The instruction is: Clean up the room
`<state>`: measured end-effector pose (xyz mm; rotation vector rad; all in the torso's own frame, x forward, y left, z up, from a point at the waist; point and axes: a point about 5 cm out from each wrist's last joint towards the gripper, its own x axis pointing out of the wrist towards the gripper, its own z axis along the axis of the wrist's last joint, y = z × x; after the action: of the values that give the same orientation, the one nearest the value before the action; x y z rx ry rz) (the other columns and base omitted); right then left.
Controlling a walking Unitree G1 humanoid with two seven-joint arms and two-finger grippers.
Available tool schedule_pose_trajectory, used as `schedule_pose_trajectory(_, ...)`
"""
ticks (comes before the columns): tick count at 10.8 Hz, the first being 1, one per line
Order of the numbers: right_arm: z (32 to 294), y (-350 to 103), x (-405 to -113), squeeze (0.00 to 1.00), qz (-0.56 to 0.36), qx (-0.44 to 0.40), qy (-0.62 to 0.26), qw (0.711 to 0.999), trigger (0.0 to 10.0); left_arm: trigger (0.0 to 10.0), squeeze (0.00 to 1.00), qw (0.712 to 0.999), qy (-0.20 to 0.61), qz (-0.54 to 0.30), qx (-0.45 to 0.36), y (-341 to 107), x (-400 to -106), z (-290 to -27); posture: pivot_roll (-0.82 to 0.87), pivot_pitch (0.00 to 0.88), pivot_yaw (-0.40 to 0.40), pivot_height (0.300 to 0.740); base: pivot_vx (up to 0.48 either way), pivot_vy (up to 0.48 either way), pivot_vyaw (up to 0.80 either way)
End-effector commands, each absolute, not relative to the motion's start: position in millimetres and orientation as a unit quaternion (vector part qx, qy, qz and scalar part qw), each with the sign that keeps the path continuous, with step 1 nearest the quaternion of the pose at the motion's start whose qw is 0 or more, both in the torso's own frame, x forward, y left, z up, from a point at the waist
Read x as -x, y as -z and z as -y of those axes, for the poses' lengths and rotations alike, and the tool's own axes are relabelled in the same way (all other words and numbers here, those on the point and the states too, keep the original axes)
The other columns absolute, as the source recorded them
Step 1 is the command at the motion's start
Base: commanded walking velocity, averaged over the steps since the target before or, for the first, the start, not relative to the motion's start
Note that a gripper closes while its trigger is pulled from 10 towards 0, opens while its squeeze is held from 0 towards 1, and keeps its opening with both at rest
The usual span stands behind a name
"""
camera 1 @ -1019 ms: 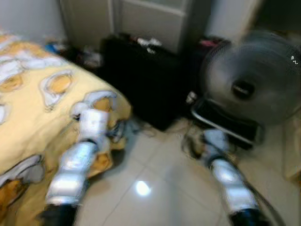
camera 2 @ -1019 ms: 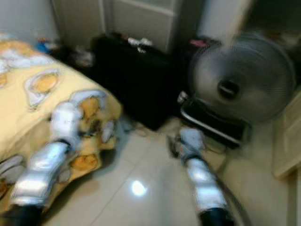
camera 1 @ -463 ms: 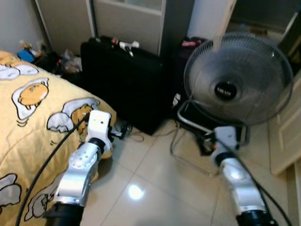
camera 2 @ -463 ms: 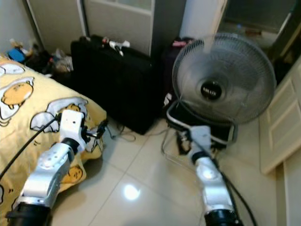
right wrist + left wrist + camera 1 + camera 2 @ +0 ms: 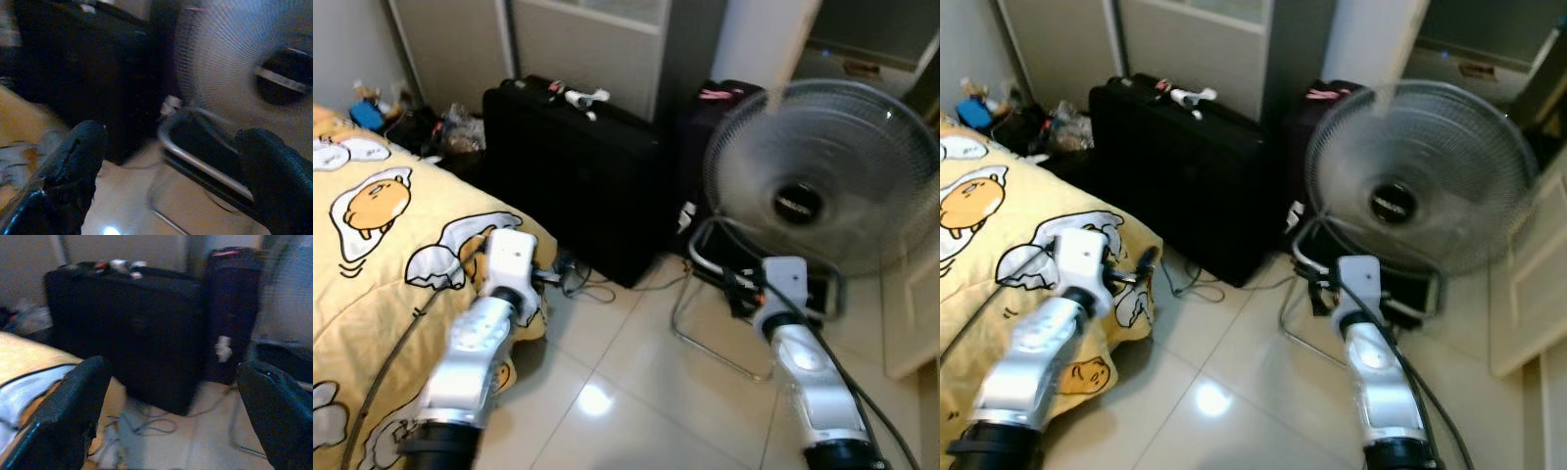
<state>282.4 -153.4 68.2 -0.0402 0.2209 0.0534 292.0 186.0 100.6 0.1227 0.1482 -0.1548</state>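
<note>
At far left, bed [image 5: 372, 255] with yellow cartoon-print cover, corner reaching toward tiled floor [image 5: 636, 392]. Clutter of small items [image 5: 411, 122] on floor beyond bed, against wall; too blurred to identify.

Left hand [image 5: 161, 421] raised just off bed corner, fingers [image 5: 73, 411] spread wide, nothing between them. Tangle of cables [image 5: 582, 284] on floor just ahead of it, at foot of black suitcase.

Black suitcase [image 5: 578, 176] upright at centre, against pale cupboard doors [image 5: 587, 39]. Small white and red objects [image 5: 578, 96] lie on its top edge. Second dark bag [image 5: 715, 127] with pink tag stands just right of it, narrower, partly behind fan.

Right hand [image 5: 171, 196] raised in front of fan base, fingers [image 5: 274, 171] spread wide, holding nothing.

Floor fan [image 5: 822, 186] at right, round grey grille, dark hub, tilted slightly up; stands on metal tube frame [image 5: 705, 333] resting on tiles. Dark box-like object sits inside frame behind right arm; cannot tell what it is.

Pale panelled door [image 5: 1528, 294] at far right edge
</note>
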Motion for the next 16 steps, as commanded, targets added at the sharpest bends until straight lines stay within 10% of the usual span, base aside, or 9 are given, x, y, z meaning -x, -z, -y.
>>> schedule_pose_trajectory(1, 162.1, -70.7, -281.9, 0.00, -0.109, 0.030, -0.014, 0.993, 10.0, 10.0, 0.49, 0.992, 0.085, -0.067, -0.059, -103.2, -294.3, -180.2, 0.00, 0.000, -0.053, 0.740, 0.412, 0.000, 0.00)
schedule_pose_trajectory(16, 156.2, -56.6, -282.2, 0.00, -0.143, 0.028, -0.035, 0.989, 10.0, 10.0, 0.47, 0.993, 0.068, -0.071, -0.069, -100.7, -295.6, -186.9, 0.00, 0.000, -0.054, 0.740, 0.355, 0.000, -0.55)
